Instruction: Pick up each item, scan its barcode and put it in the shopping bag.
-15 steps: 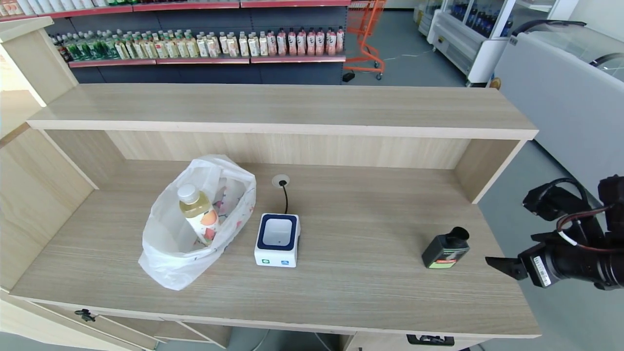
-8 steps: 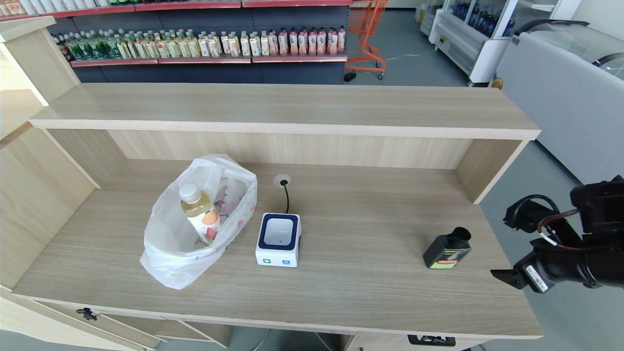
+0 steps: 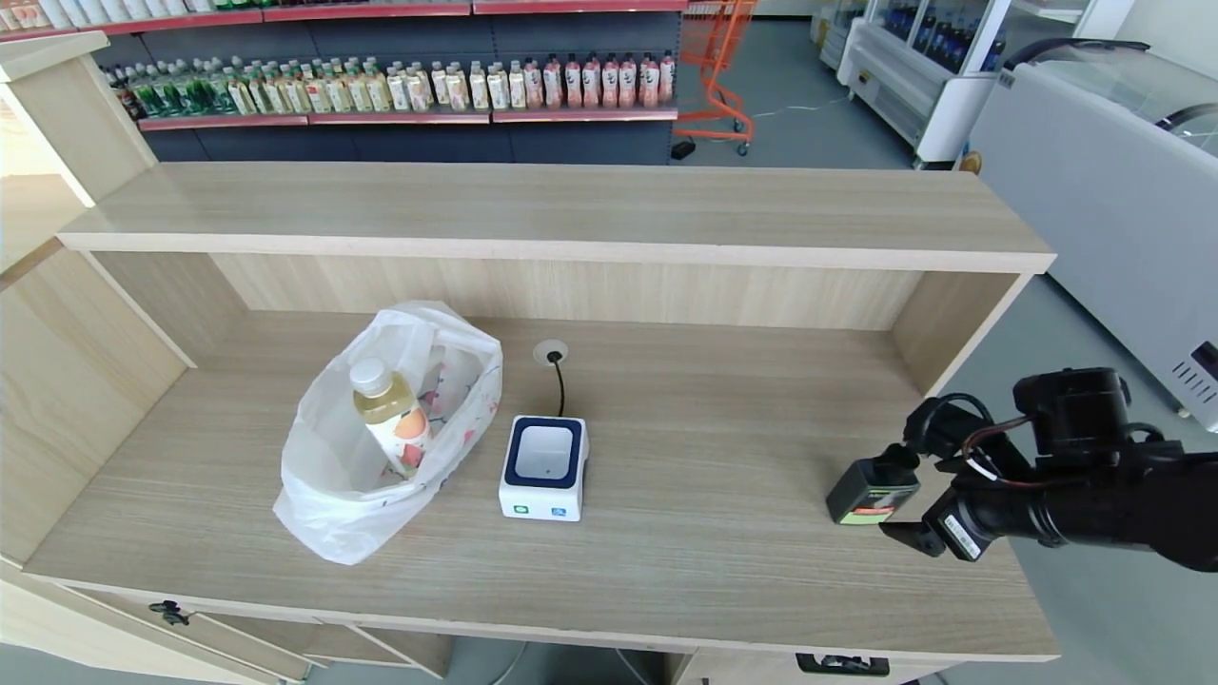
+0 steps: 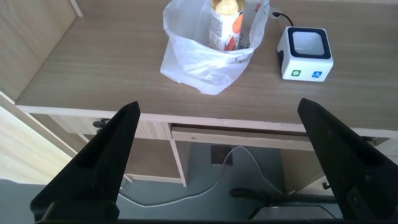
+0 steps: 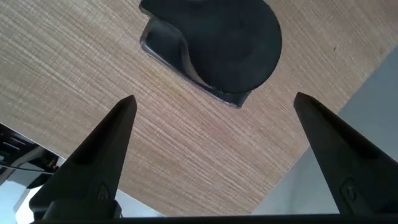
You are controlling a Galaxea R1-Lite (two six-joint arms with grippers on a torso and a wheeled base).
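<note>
**Closing in on the dark bottle, grasp not yet made**

The right end effector (image 5: 214,98) is spread wide and holds nothing. The dark bottle (image 3: 871,490) sits just ahead of its fingertips, near the worktop (image 3: 704,495) edge on that side, and its black cap faces the wrist camera. The fingers do not yet flank the body, so I judge the step in hand to be the approach for the pick-up. The next move calls for easing forward until the fingers straddle the bottle, then closing on its body rather than on the cap. The bottle's nearness to the edge means a nudge could push it off.

Well away from that end effector, across the worktop, stands the scanner (image 3: 542,466). Beyond it is the shopping bag (image 3: 381,438), with a drink bottle (image 3: 390,419) already inside. The left end effector (image 4: 217,111) is also wide open and empty, and it hangs off the front edge of the worktop, apart from the bag.

No barcode shows on the dark bottle, so which face must turn to the scanner cannot be told. In the head view the wrist hardware hides one right finger. Whatever else lies deeper in the bag is hidden by its folds.
</note>
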